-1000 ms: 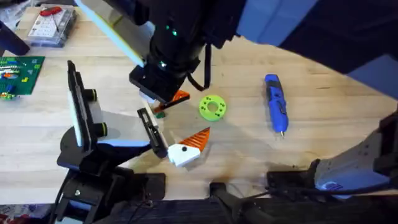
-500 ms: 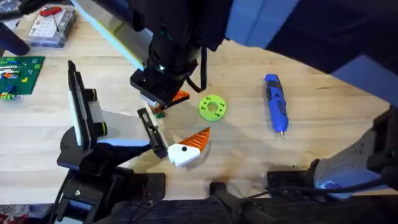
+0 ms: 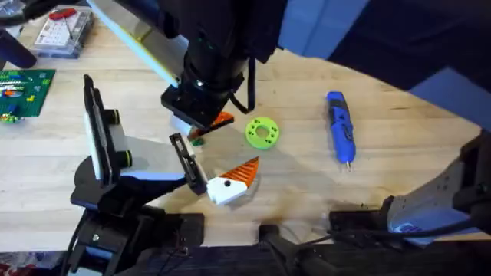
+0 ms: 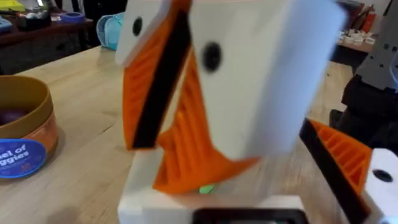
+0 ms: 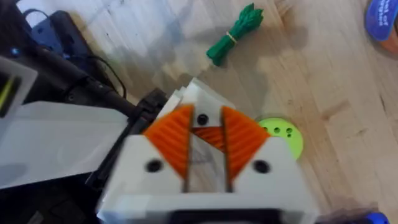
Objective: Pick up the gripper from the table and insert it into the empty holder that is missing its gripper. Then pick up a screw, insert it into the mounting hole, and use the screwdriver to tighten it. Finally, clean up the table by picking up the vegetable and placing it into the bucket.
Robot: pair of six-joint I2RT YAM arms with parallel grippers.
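Observation:
My right gripper (image 3: pixel 209 121) (image 5: pixel 205 118) hangs tips-down from the big dark arm, shut on the gripper (image 3: pixel 222 119), a white block with an orange ribbed finger. It hovers just beyond the upper end of the holder (image 3: pixel 180 149), the black bar on my left arm. My left gripper (image 3: pixel 222 165) carries one mounted orange finger (image 3: pixel 234 180) (image 4: pixel 342 158) at the bar's lower end and stands open, holding nothing. The blue screwdriver (image 3: pixel 340 128) lies to the right. The dark-green vegetable (image 5: pixel 233 37) lies close by, partly showing, and the bucket (image 4: pixel 25 130) lies farther off, hidden under the arm in the overhead view.
A lime-green ring (image 3: pixel 262 132) (image 5: pixel 283 134) lies just right of the right gripper. A clear parts box (image 3: pixel 61 31) and a green board (image 3: pixel 23 92) sit at the far left. Bare wood stretches between ring and screwdriver.
The right arm shifted very slightly a second ago and has held still since. The gripper stays in its grasp beside the holder. The left arm has not moved.

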